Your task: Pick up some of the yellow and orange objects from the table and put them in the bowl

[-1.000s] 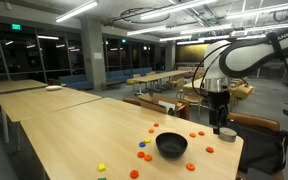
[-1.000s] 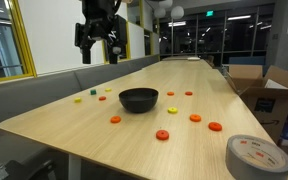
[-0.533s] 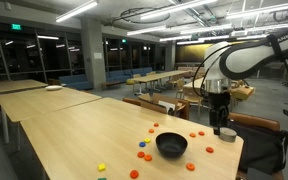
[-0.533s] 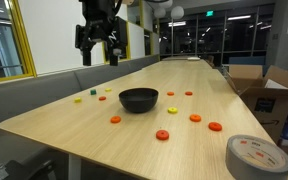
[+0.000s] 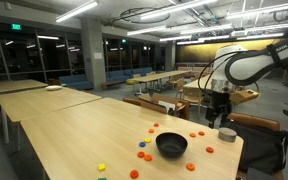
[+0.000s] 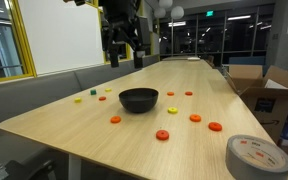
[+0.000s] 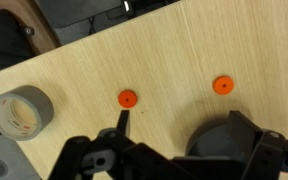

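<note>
The black bowl [image 5: 171, 146] [image 6: 138, 99] stands on the light wooden table [image 5: 74, 130] [image 6: 74, 122]. Tiny orange objects [image 5: 209, 150] [image 6: 195, 117] lie scattered around it, with a yellow one [image 5: 101, 167] [image 6: 78, 98] further off. My gripper [image 5: 219, 108] [image 6: 124, 50] hangs open and empty well above the tabletop, off to one side of the bowl. In the wrist view two orange pieces [image 7: 128, 98] [image 7: 222, 85] lie on the wood beyond the gripper [image 7: 181, 120]. A dark round form, apparently the bowl [image 7: 216, 140], is partly hidden by the fingers.
A grey roll of tape [image 5: 226, 133] [image 6: 256, 156] [image 7: 21, 110] lies near the table's end. A small blue piece [image 5: 141, 144] sits beside the bowl. A cardboard box [image 6: 274, 92] stands past the table edge, and more tables and chairs [image 5: 159, 82] fill the background.
The arm has swung sideways, carrying the gripper across above the table; its jaws stay open. Bowl and pieces have not moved.
</note>
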Robot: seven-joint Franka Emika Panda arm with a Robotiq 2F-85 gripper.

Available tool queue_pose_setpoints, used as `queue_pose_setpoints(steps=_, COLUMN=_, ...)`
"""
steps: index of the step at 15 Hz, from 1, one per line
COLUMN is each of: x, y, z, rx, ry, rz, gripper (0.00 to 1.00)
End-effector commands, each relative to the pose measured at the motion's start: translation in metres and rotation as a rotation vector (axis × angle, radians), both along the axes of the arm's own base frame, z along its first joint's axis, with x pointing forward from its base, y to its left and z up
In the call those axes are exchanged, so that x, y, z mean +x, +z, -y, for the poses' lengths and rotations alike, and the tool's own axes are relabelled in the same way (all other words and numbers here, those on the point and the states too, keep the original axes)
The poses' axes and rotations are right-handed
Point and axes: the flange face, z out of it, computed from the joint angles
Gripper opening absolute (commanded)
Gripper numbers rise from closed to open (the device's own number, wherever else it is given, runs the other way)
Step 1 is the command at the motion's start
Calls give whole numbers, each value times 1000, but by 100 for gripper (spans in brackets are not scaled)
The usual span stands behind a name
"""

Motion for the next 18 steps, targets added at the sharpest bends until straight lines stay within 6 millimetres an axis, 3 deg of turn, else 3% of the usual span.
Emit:
queue_pose_setpoints(steps=1, x=-3, y=-24, z=22, rx=37, ry=-174, rz=53, gripper=100)
queue_pose_setpoints(steps=4, x=15, y=-46, z=38, rx=83, ry=-300, rz=102, gripper=100)
queue_pose_setpoints(steps=8, x=32, y=-90, z=53, rx=117, ry=-396, rz=157, gripper=100)
queue_pose_setpoints(steps=14, x=38, y=-157, z=72, rx=123, ry=-499, rz=138, gripper=100)
queue_pose_setpoints(steps=18, x=36, y=-182, z=78, rx=122, ry=-559, rz=124, gripper=100)
